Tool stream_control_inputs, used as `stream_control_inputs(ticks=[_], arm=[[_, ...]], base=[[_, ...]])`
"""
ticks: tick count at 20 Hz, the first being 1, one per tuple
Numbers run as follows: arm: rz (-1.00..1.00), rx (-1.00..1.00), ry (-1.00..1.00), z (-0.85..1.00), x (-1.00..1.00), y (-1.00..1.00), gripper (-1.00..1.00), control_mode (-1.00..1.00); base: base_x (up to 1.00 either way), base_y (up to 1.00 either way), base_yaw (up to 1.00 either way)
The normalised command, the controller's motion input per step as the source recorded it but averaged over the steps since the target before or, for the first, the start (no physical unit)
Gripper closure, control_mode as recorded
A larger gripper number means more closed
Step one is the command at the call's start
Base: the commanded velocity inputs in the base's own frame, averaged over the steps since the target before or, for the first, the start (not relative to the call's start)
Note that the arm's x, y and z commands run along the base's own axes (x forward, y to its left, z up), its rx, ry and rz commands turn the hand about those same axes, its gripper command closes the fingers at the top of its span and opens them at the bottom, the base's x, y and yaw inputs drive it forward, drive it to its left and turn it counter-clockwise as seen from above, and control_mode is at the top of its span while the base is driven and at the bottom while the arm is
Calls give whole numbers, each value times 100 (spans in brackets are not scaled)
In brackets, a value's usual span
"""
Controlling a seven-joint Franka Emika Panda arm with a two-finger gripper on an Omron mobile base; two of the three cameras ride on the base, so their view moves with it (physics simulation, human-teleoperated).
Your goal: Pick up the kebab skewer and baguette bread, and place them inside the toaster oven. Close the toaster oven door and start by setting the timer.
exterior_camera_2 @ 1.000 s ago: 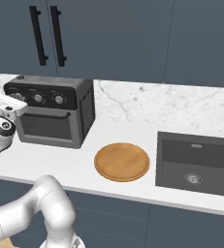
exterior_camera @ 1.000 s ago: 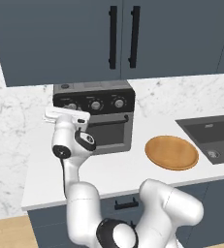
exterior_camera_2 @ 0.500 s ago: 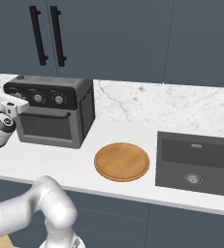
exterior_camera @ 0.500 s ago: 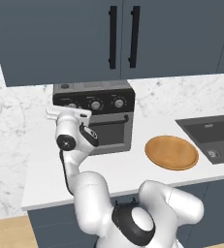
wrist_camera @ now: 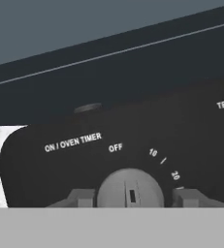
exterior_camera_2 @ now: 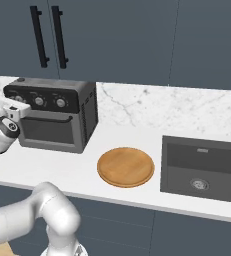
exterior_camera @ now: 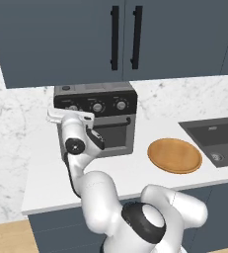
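The toaster oven (exterior_camera: 110, 133) (exterior_camera_2: 57, 125) stands at the back of the counter with its door (exterior_camera: 113, 139) (exterior_camera_2: 47, 131) closed. My gripper (exterior_camera: 70, 109) (exterior_camera_2: 17, 107) (wrist_camera: 133, 196) is pressed up to the left end of the black control panel. In the hand view the round grey timer knob (wrist_camera: 129, 186), labelled ON / OVEN TIMER, sits between my two fingertips (wrist_camera: 82, 197), which close on its sides. The knob's mark points up, between OFF and 10. The kebab skewer and baguette bread are hidden.
A round wooden plate (exterior_camera: 174, 155) (exterior_camera_2: 125, 166) lies bare on the white counter to the right of the oven. Further right is a dark sink (exterior_camera: 216, 138) (exterior_camera_2: 202, 167). Dark cabinets with black bar handles (exterior_camera: 114, 37) hang above.
My hand has stayed at the oven's left knob. The arm's lower links have swung around beneath it. The oven and plate have not moved.
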Motion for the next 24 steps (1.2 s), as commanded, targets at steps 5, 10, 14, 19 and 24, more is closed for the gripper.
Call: stream_control_inputs(ticks=[5, 10, 14, 19, 24], arm=[[27, 20, -27, 6, 2, 0, 100, -100], [21, 17, -19, 24, 3, 0, 100, -100], [21, 18, -21, 5, 0, -5, 100, -100], [22, 22, -20, 9, 0, -7, 100, -100], [19, 28, -17, 16, 1, -7, 100, -100]], base=[[0, 0, 0], [0, 0, 0], [0, 0, 0], [0, 0, 0], [0, 0, 0]])
